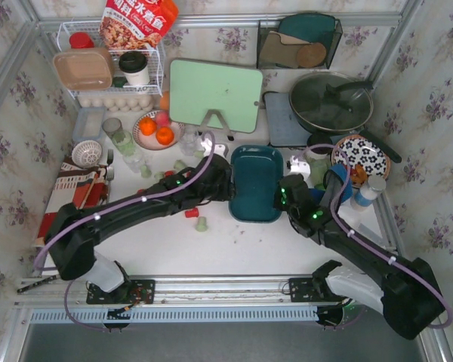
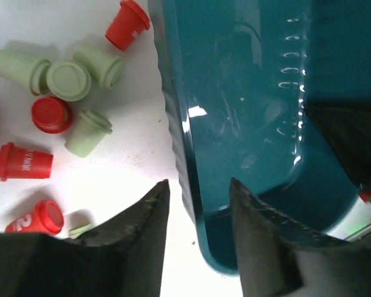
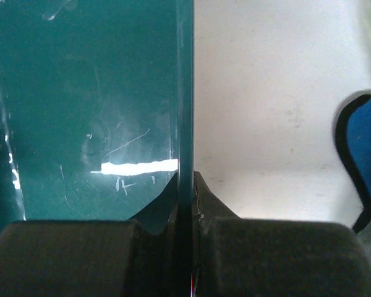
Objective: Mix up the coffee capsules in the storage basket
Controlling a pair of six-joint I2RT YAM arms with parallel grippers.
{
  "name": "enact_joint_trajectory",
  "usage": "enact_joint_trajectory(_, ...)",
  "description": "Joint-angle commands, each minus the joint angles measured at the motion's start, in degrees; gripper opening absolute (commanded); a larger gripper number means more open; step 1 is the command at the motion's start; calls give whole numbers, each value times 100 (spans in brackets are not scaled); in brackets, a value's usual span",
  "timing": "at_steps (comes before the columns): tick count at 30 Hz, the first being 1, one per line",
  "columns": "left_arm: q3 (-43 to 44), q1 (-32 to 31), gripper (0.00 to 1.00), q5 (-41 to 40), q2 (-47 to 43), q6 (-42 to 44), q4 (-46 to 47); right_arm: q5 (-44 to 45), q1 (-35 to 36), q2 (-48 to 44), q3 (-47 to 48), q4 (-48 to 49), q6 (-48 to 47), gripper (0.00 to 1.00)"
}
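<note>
Both side walls of the empty storage basket (image 1: 257, 181), mid-desk (image 1: 234, 241), are attended. Our right pincer (image 3: 185, 185) clamps the right rim, likely to steady it, and our left pincer (image 2: 199, 184) gapes astride the left. The coffee capsules (image 2: 68, 80) lie loose toward the left edge.

1 camera looks down from above; 2 wrist cameras, close in, share the storage basket (image 1: 255, 181) with it.

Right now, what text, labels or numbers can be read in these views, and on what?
"水煮鱼", probably: white characters on the red bag.
"2": white on the lying red capsule, rest hidden.
White print on the second red capsule: too blurred.
The storage basket: no text.
</note>
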Motion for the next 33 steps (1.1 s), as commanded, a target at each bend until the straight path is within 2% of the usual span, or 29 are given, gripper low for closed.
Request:
enact_joint_trajectory(1,-295,5,51,-535,-592,462,296,304,-109,414,485,-221,-525,0)
enact_joint_trajectory(4,-575,23,65,-1136,-1373,719,71,55,-614,839,884,-433,-759,0)
enact_joint_trajectory(6,-730,30,68,-1495,-1842,916,-139,-53,-848,1140,1139,-580,-865,0)
enact_joint_trajectory(9,-964,34,69,-1856,-2492,1259,-435,-190,-1167,1574,1388,-699,-1013,0)
enact_joint_trajectory(12,-1307,27,69,-2172,-3057,1475,-629,-753,-1498,1903,1531,-760,-1142,0)
enact_joint_trajectory(20,-2651,25,69,-2609,-4040,1803,-174,-1835,-1993,2854,1931,-991,-1707,0)
enact_joint_trajectory(24,-2891,25,69,-2572,-4294,1862,63,-1725,-2016,3426,2243,-958,-1969,0)
enact_joint_trajectory(33,-3070,25,69,-2499,-4766,1826,-21,-1276,-2084,4583,3012,-537,-2645,1)
